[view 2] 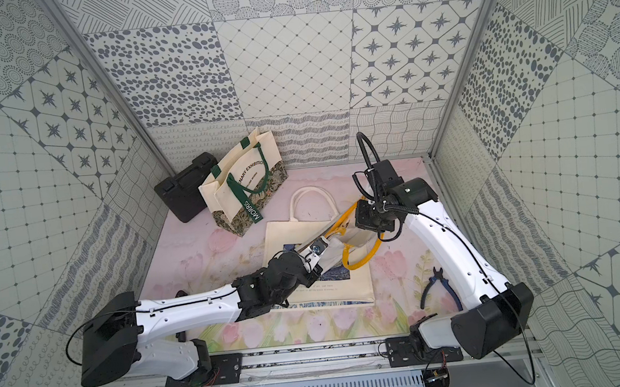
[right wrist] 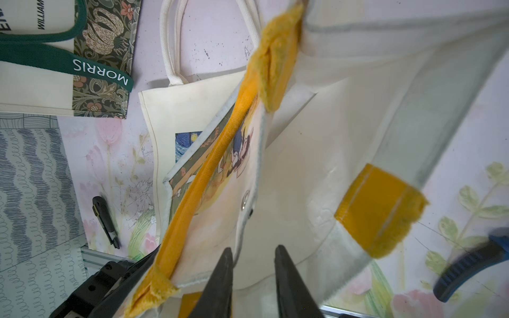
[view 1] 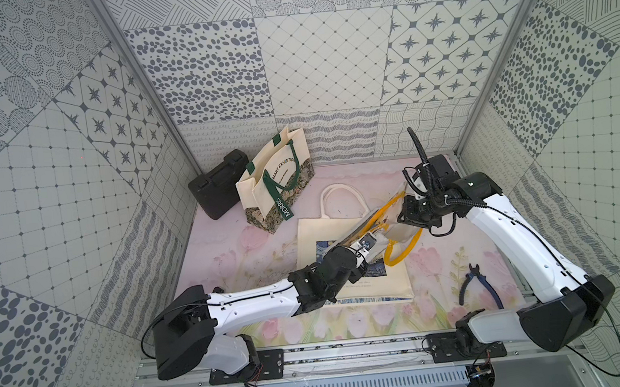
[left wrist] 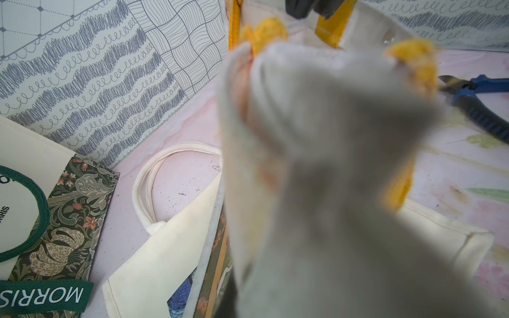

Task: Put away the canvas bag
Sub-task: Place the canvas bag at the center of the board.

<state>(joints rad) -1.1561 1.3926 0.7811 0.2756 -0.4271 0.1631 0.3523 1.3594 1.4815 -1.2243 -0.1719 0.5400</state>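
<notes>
left gripper (view 1: pixel 368 241) clamped tight on the canvas bag (right wrist: pixel 289 165), hanging above the flat tote (view 1: pixel 317 240); right gripper (right wrist: pixel 253 247) jaws half parted, holding nothing. on one pinch, we fear it sags and slips.

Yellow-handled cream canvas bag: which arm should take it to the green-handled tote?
Left, probably. The left tool is shut on the yellow-handled cream canvas bag, and the upright green-handled tote stands on that arm's side. The right tool stands open at the bag's rim.
</notes>
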